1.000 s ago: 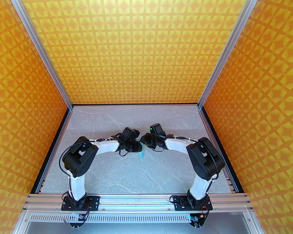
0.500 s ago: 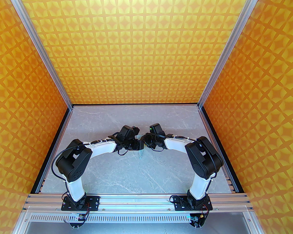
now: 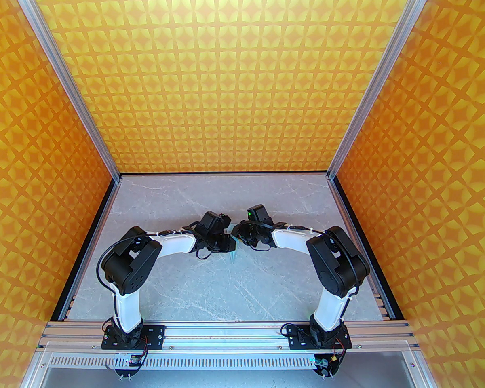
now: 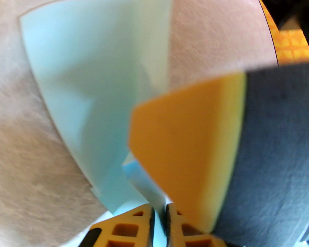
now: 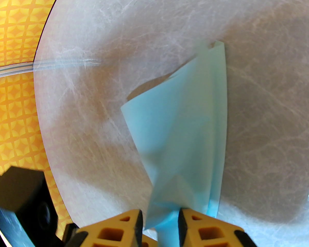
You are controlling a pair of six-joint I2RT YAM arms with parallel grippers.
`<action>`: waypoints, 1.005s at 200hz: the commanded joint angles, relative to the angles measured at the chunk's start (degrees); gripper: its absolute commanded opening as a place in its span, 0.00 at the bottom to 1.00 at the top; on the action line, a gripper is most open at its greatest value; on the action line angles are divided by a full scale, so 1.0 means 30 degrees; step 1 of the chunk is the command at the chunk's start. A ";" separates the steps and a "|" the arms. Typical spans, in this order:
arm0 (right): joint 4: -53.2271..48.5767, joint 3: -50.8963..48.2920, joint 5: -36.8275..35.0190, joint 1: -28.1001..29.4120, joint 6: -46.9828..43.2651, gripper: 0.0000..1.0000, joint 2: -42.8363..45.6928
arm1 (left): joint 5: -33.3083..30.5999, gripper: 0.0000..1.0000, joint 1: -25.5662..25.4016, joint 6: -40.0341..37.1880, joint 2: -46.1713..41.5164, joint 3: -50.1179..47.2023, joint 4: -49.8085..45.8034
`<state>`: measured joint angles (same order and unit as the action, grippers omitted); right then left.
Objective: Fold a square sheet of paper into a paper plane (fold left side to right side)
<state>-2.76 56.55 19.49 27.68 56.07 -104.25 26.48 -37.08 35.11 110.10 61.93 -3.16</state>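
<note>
Pale-blue paper, already creased into a narrow pointed shape with layered flaps, rests between the two arms on the middle of the marble-look table. In the overhead view its free end points toward the near side. The left gripper is clamped on it: the wrist view shows its two orange fingers nearly together, with only the thin sheet between them. Half a second back the left arm was drawn back outward to the left, elbow farther from its partner. Now it sits about where it was a second ago, so this looks like a quick let-go and re-pinch at a fresh spot. The right gripper has barely shifted through all that. Its fingers stand a little apart with paper loosely between them and a gap left over, so I read it as not carrying the paper while the left one changed hold.

For the task, this probably means the left grip is secure again and the left-to-right fold can go on, with the left side ready to swing across toward the right. The flaps gape open in both wrist views rather than lying flat on each other, so the layers could slip out of line if either pinch is loose or the swing is hurried
</note>
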 commanded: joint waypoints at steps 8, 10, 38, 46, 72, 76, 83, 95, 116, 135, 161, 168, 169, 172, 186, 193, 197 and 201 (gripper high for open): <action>0.0067 -0.0354 0.0060 0.0118 -0.0608 0.33 0.0853 | -0.0365 0.11 0.0260 -0.0170 0.0267 0.0275 -0.0024; 0.0071 -0.0377 0.0044 0.0118 -0.0657 0.34 0.0918 | -0.0361 0.10 0.0260 -0.0185 0.0292 0.0260 0.0007; 0.0138 -0.0767 -0.0108 0.0118 -0.1044 0.38 0.1990 | -0.0365 0.08 0.0266 -0.0165 0.0528 0.0227 0.0129; 0.0159 -0.0925 -0.0138 0.0119 -0.1234 0.40 0.2284 | -0.0365 0.08 0.0261 -0.0176 0.0560 0.0242 0.0172; 0.0289 -0.1715 -0.0477 0.0111 -0.1492 0.44 0.3475 | -0.0345 0.07 0.0272 -0.0110 0.0622 0.0117 0.0315; 0.0327 -0.1889 -0.0560 0.0118 -0.1518 0.45 0.3692 | -0.0346 0.07 0.0261 -0.0109 0.0650 0.0107 0.0342; 0.0518 -0.2206 -0.0628 0.0124 -0.1516 0.45 0.4034 | -0.0331 0.07 0.0261 -0.0125 0.0697 0.0099 0.0363; 0.0730 -0.2770 -0.0676 0.0148 -0.1549 0.44 0.4513 | -0.0333 0.07 0.0262 -0.0086 0.0725 -0.0011 0.0406; 0.0889 -0.3205 -0.0246 0.0205 -0.1582 0.37 0.4347 | -0.0330 0.07 0.0265 -0.0077 0.0710 -0.0034 0.0463; 0.1295 -0.3430 -0.0099 0.0287 -0.1537 0.28 0.3768 | -0.0332 0.07 0.0265 -0.0104 0.0740 -0.0013 0.0420; 0.1853 -0.3417 0.0124 0.0351 -0.1269 0.24 0.2803 | -0.0330 0.07 0.0262 -0.0177 0.0897 0.0071 0.0285; 0.1887 -0.3324 0.0153 0.0353 -0.1193 0.23 0.2543 | -0.0334 0.07 0.0261 -0.0211 0.0930 0.0121 0.0261; 0.1887 -0.3324 0.0154 0.0353 -0.1182 0.23 0.2503 | -0.0332 0.07 0.0260 -0.0201 0.0938 0.0109 0.0247; 0.1888 -0.3284 0.0177 0.0353 -0.1151 0.22 0.2366 | -0.0331 0.07 0.0275 -0.0196 0.0944 0.0122 0.0260; 0.1956 -0.3115 0.0280 0.0396 -0.1062 0.22 0.1853 | -0.0305 0.07 0.0261 -0.0196 0.1058 0.0157 0.0238; 0.1998 -0.3071 0.0263 0.0411 -0.1006 0.22 0.1646 | -0.0285 0.06 0.0262 -0.0204 0.1089 0.0211 0.0210; 0.1965 -0.3045 0.0193 0.0426 -0.0982 0.22 0.1559 | -0.0293 0.06 0.0261 -0.0195 0.1106 0.0212 0.0194; 0.1904 -0.3032 0.0132 0.0420 -0.0970 0.22 0.1486 | -0.0301 0.05 0.0260 -0.0209 0.1122 0.0193 0.0182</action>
<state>1.37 46.89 19.53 28.51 52.10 -97.69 26.33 -36.67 35.14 112.20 61.91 -2.28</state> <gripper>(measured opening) 0.221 0.067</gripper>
